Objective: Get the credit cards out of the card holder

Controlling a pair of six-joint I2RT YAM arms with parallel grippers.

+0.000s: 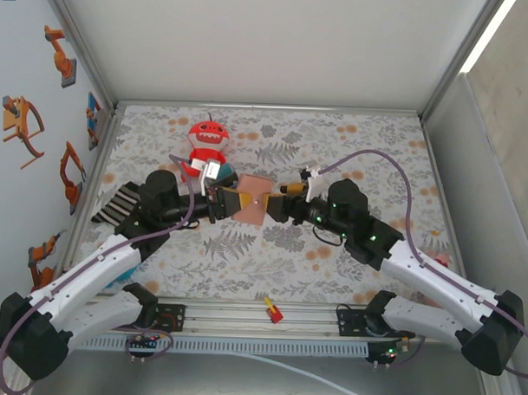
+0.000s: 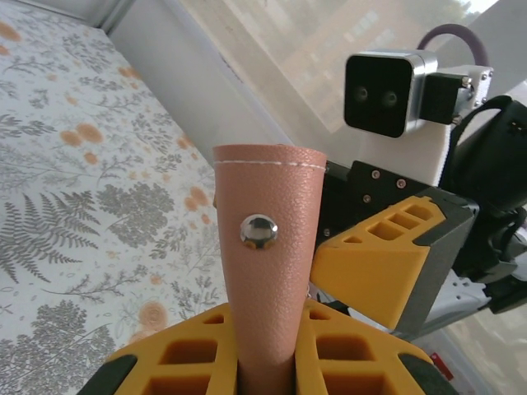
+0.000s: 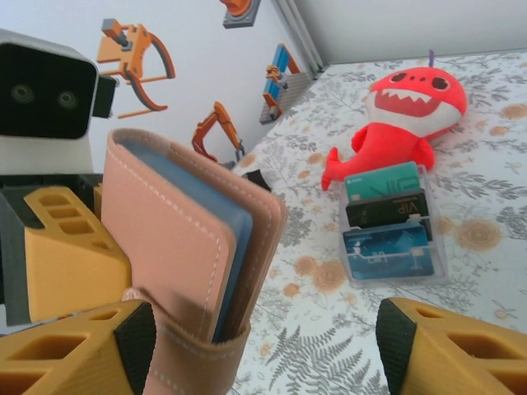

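Centrally, the small tan leather-like bifold card holder (image 1: 253, 203) is pinched tightly by the left gripper (image 1: 232, 199). The right gripper (image 3: 263, 350) is spread wide, nothing held, the holder beside one finger.

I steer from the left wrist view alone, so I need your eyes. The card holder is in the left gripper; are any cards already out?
Observer: Yes. A clear sleeve with three cards lies on the table, beside the red plush toy.
Operator: Does the right gripper hold the card holder?
Observer: No. The right gripper is open; the card holder stands next to one finger, clear of the other.
Operator: Any cards inside it?
Observer: Its blue-grey inside shows at the edge; whether a card sits there, I cannot tell.
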